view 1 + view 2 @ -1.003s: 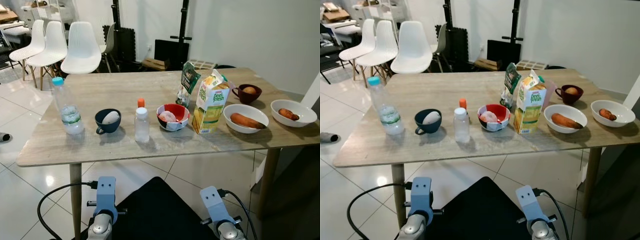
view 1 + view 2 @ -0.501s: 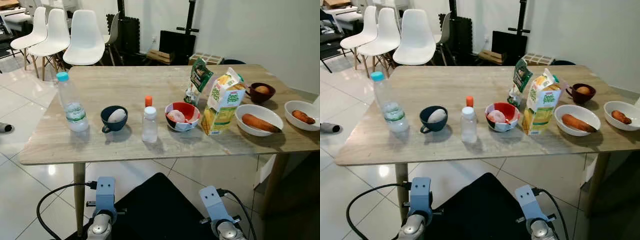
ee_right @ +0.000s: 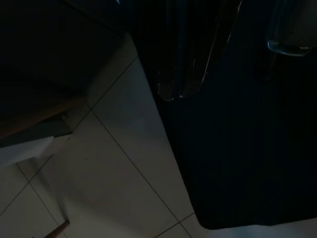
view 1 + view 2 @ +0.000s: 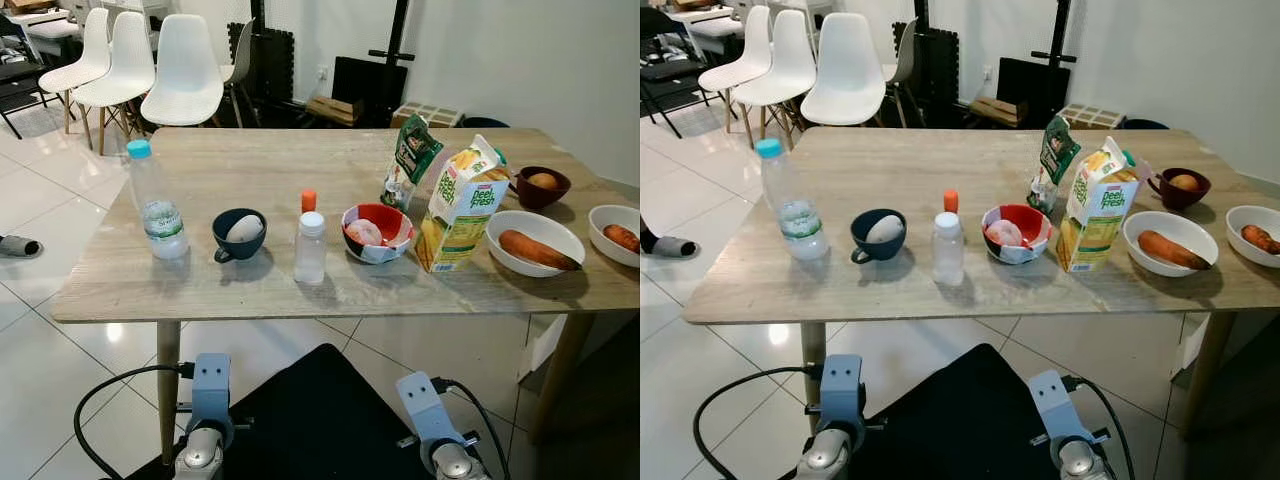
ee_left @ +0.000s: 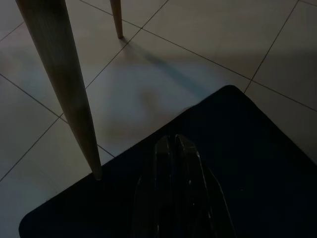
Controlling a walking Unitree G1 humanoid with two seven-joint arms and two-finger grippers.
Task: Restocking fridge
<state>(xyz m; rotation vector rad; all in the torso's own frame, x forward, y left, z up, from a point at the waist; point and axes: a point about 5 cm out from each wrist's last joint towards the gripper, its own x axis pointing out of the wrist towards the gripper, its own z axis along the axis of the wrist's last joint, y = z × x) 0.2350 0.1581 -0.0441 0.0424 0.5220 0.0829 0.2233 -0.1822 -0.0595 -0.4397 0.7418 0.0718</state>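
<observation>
Groceries stand in a row along the near half of the wooden table (image 4: 250,170), all above and ahead of your two arms, which hang low below the table edge. From your left: a water bottle (image 4: 156,203), a dark blue cup (image 4: 239,234) with an egg-like thing in it, a small clear bottle (image 4: 310,248) with an orange-capped one just behind, a red bowl (image 4: 377,232), a juice carton (image 4: 459,205) with a green pouch (image 4: 411,160) behind it, then a white bowl with a carrot (image 4: 541,243), a brown cup (image 4: 541,186) and another white bowl (image 4: 616,234), this last cut off at the frame edge.

Your left gripper (image 5: 174,148) points down at the black mat (image 5: 257,163) beside a table leg (image 5: 62,84); its fingers lie pressed together, holding nothing. Your right gripper (image 3: 181,91) is too dark to read, so you cannot tell how its fingers stand. The bottles and carton all stand upright, so you'd likely take them from the side. The left arm sits nearer the water bottle and blue cup, the right nearer the carton and carrot bowls. No fridge can be made out from here.
</observation>
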